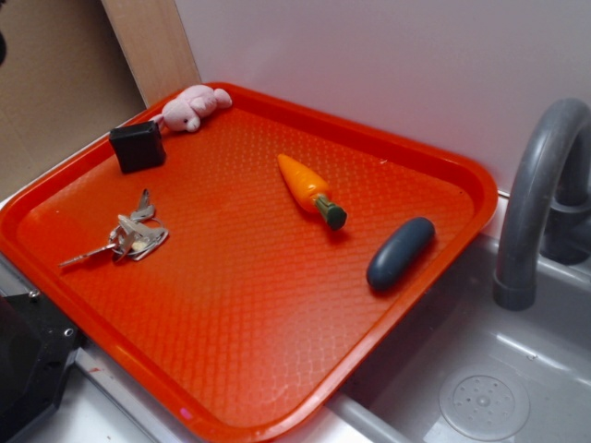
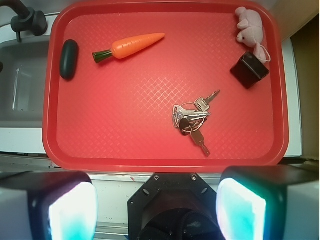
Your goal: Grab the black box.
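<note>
Toy kitchen setup, grey sink [image 1: 480, 388], faucet [image 1: 540, 185], orange tray [image 1: 277, 406] beside it

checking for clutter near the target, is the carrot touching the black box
No, the carrot lies apart from the black box, with bare tray between them.

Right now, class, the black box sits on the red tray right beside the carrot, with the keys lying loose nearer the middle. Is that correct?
Not quite. The black box sits beside the pink plush toy, not the carrot, which lies well apart. The wrist view shows this. It is on the red tray, and the keys lie nearer the middle.
</note>
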Motion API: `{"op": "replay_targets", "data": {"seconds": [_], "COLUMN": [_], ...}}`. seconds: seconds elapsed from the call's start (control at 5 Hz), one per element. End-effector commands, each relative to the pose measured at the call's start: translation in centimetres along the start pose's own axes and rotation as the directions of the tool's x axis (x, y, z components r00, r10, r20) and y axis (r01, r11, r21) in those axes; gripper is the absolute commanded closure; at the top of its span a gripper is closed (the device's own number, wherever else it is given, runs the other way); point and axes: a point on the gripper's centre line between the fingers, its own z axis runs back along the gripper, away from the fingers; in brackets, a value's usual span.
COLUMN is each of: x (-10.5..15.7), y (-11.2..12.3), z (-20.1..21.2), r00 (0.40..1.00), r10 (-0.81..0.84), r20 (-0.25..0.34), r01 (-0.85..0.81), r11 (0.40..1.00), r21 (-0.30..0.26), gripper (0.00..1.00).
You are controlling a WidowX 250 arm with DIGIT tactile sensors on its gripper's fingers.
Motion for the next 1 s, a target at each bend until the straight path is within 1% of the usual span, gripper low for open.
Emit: {"op": "replay_targets", "data": {"seconds": [0.0,0.2,0.4,0.6,0.8], "x": [0.0,2.4,5.3,8.5,9.8], "y": [0.0,5.0,9.5,14.1,15.2], "z": [0.0,-4.7,-7.9,-10.3,-11.3], "r00": [1.000,0.970,0.925,0.971,0.983], "r10": [0.000,-0.002,-0.045,-0.134,-0.164], "r20": [0.000,-0.244,-0.378,-0.199,-0.084], "r01": [0.000,0.026,0.044,0.155,0.171], "r11": [1.000,0.995,0.999,0.983,0.982], "r21": [0.000,0.095,-0.012,0.094,0.076], "gripper": [0.00,0.00,0.00,0.00,0.00]}}
